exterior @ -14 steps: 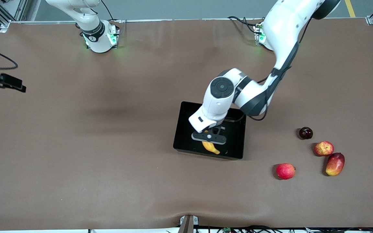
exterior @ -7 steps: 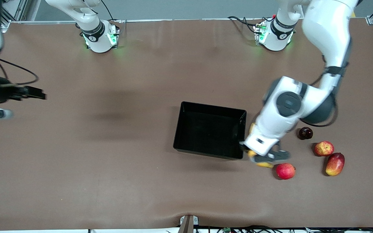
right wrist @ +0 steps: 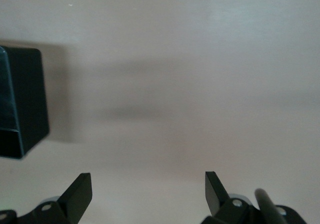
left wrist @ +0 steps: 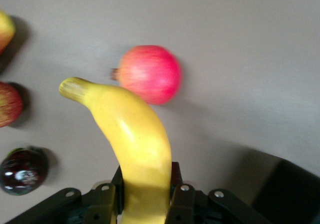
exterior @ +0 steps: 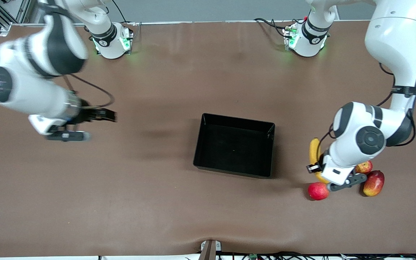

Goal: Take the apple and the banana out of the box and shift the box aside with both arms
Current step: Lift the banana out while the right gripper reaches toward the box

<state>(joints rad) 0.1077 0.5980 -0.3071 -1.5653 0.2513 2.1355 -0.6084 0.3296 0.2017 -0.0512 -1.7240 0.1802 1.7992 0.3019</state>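
My left gripper (exterior: 319, 170) is shut on the yellow banana (exterior: 314, 151) and holds it over the table beside the loose fruits, at the left arm's end. In the left wrist view the banana (left wrist: 136, 139) sticks out from between the fingers of the left gripper (left wrist: 146, 178). The mottled red and yellow apple (exterior: 364, 167) is partly hidden by the left hand; it shows at the edge of the wrist view (left wrist: 7, 104). The black tray (exterior: 235, 121) is empty at the table's middle. My right gripper (exterior: 103, 115) is open and empty over bare table toward the right arm's end (right wrist: 149, 185).
A plain red pomegranate (exterior: 318, 191) lies nearest the front camera, under the banana's tip (left wrist: 150, 74). A red and yellow mango-like fruit (exterior: 373, 183) lies beside the mottled apple. A dark plum (left wrist: 22, 169) shows only in the left wrist view. The tray's corner (right wrist: 20, 104) shows in the right wrist view.
My left gripper has lifted the banana out of the tray and carried it to the loose fruits. My right arm has swung in from the table's end toward the tray.
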